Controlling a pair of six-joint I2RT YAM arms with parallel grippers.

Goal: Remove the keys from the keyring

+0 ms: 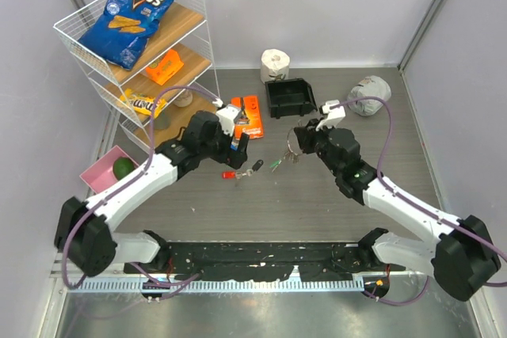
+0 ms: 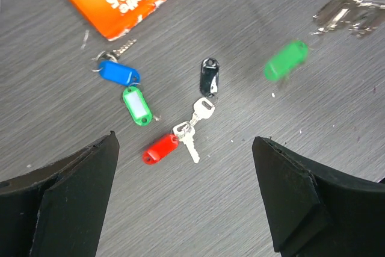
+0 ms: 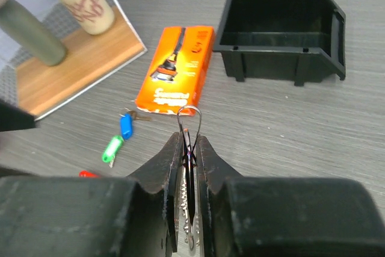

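Note:
My right gripper point(image 1: 303, 137) is shut on the thin silver keyring point(image 3: 189, 120) and holds it above the table, edge-on between the pads. Silver keys point(image 2: 348, 14) and a blurred green tag point(image 2: 286, 60) hang from the ring; they also show in the top view point(image 1: 279, 164). My left gripper point(image 1: 235, 143) is open and empty above loose keys on the table. These carry a red tag point(image 2: 159, 148), a black tag point(image 2: 209, 77), a blue tag point(image 2: 117, 71) and a green tag point(image 2: 137, 105), with silver keys point(image 2: 194, 129) between the red and black tags.
An orange razor packet point(image 1: 249, 116) lies just beyond the loose keys. A black bin point(image 1: 289, 97) and a paper roll point(image 1: 275, 63) stand behind. A wire shelf point(image 1: 139, 61) holds a Doritos bag at left. A pink box point(image 1: 101, 170) is at left and a grey wad point(image 1: 369, 94) at right.

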